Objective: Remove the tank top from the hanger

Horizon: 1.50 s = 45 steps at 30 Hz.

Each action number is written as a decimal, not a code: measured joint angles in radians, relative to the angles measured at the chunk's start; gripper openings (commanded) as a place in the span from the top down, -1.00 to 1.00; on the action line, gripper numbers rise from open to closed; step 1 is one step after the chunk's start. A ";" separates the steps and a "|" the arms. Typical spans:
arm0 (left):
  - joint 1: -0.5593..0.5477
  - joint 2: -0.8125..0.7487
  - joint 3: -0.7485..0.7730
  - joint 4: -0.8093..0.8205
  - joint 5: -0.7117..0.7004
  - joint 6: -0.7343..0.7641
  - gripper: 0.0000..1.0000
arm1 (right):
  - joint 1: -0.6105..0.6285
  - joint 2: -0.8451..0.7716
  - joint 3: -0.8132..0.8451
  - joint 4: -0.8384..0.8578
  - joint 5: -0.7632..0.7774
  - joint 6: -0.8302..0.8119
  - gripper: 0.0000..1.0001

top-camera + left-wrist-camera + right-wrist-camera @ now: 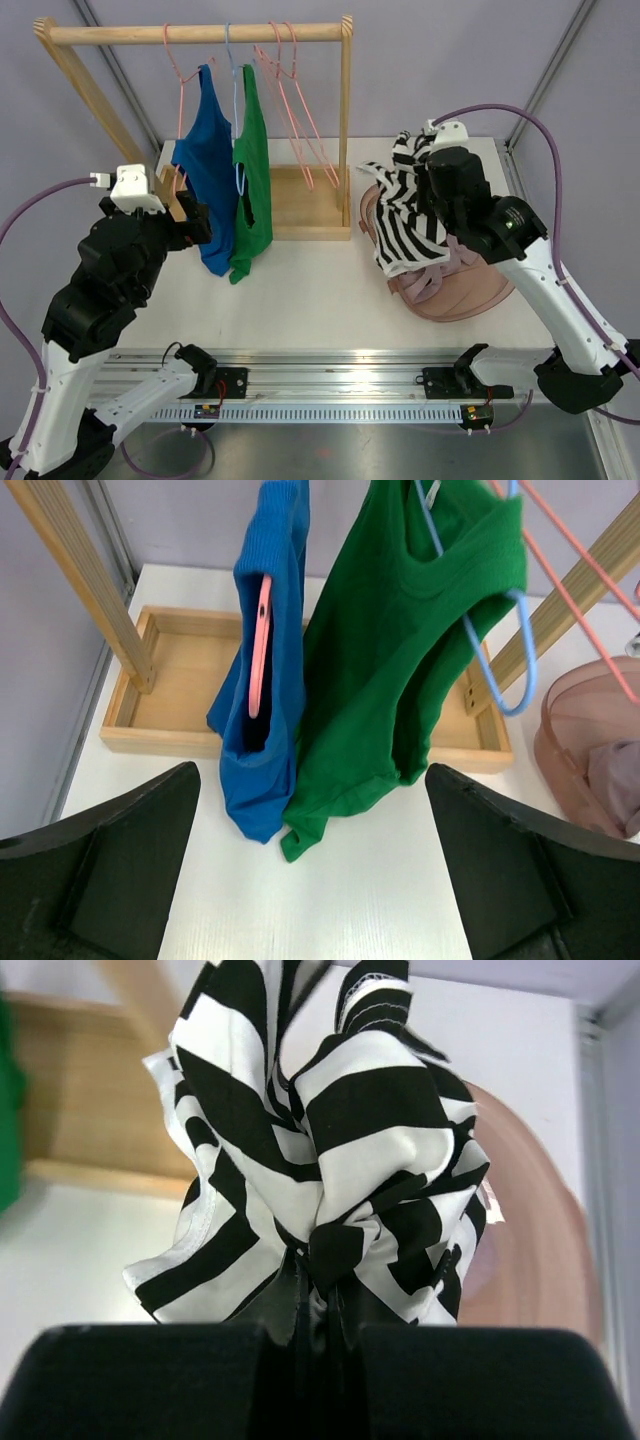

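wooden rack (200,33), pink basket (470,296) — both on white table (320,290)

Black-and-white striped tank top (402,215)

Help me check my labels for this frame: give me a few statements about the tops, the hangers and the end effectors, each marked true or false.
1. The right end effector is shut on the striped tank top. True.
2. The left end effector grips the blue tank top. False: it is open and holds nothing; the blue top hangs ahead of it.
3. The green tank top hangs on a blue hanger. True.
4. The striped tank top hangs from the rack's rail. False: it is off the rack, held over the pink basket.
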 measured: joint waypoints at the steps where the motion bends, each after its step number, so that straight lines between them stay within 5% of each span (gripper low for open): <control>1: 0.000 0.011 0.022 -0.003 0.001 0.000 -0.98 | -0.038 -0.002 -0.011 -0.001 0.018 -0.002 0.79; 3: 0.000 0.034 0.061 -0.003 0.002 0.000 -0.98 | -0.130 0.003 -0.060 0.006 0.045 0.006 0.16; 4: 0.000 0.047 0.086 -0.008 0.004 -0.001 -0.98 | -0.166 0.009 -0.093 0.009 0.053 0.011 -0.76; 5: 0.000 0.062 0.111 -0.011 0.006 -0.001 -0.98 | -0.197 0.018 -0.128 0.016 0.064 0.019 -0.99; 14: 0.000 0.245 0.388 -0.063 0.019 -0.004 -0.98 | -0.232 0.080 -0.235 0.023 0.077 0.066 -0.99; 27: 0.000 0.592 0.674 -0.113 0.039 0.000 -0.94 | -0.232 -0.302 -0.425 0.229 -0.303 0.116 -0.97; 36: 0.029 0.762 0.807 -0.121 0.032 0.052 -0.47 | -0.232 -0.311 -0.513 0.279 -0.540 0.154 -0.88; 45: 0.156 0.879 0.885 -0.124 0.153 0.075 0.38 | -0.232 -0.318 -0.552 0.302 -0.655 0.165 -0.82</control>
